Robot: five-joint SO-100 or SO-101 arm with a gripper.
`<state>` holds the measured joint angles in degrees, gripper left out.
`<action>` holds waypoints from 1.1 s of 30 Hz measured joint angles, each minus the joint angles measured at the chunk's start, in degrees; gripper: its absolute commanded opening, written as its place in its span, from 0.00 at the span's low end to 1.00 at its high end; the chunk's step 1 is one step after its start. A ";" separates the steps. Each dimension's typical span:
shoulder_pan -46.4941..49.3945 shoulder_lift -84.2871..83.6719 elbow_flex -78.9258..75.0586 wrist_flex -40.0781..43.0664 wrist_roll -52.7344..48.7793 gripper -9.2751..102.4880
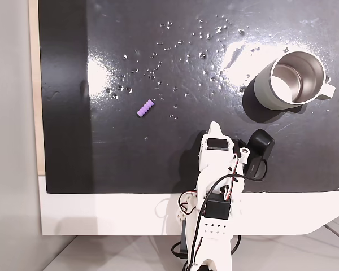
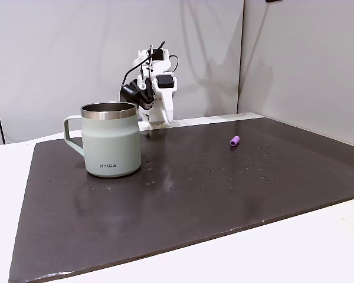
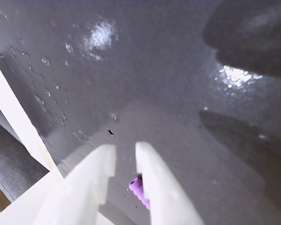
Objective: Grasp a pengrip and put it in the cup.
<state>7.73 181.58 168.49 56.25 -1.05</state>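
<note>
The pengrip [image 1: 146, 108] is a tiny light-purple ribbed cylinder lying on the black mat, left of centre in a fixed view from above; the other fixed view has the pengrip [image 2: 235, 141] right of centre. The cup [image 1: 291, 81], a grey-green mug with a shiny steel inside, stands upright at the far right with its handle outward. My gripper [image 3: 125, 146] hangs over the mat in front of the arm's base [image 1: 217, 152], well apart from both. Its white fingers stand a narrow gap apart with nothing held. In the wrist view the pengrip [image 3: 136, 187] shows on the mat beyond the fingers.
Small white specks [image 1: 203, 34] are scattered over the far half of the mat. The mat [image 1: 101, 158] lies on a white table, whose bare front strip [image 1: 101, 214] carries the arm's base. Grey walls stand close behind the arm [image 2: 59, 53].
</note>
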 measured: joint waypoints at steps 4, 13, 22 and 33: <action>-2.02 0.00 0.00 -0.44 -2.02 0.08; -4.31 0.00 0.00 -0.53 -3.69 0.08; -15.12 0.00 -2.02 0.53 -7.91 0.08; -32.70 0.00 -6.06 8.96 -21.88 0.08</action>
<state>-24.96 181.58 162.42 65.21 -22.94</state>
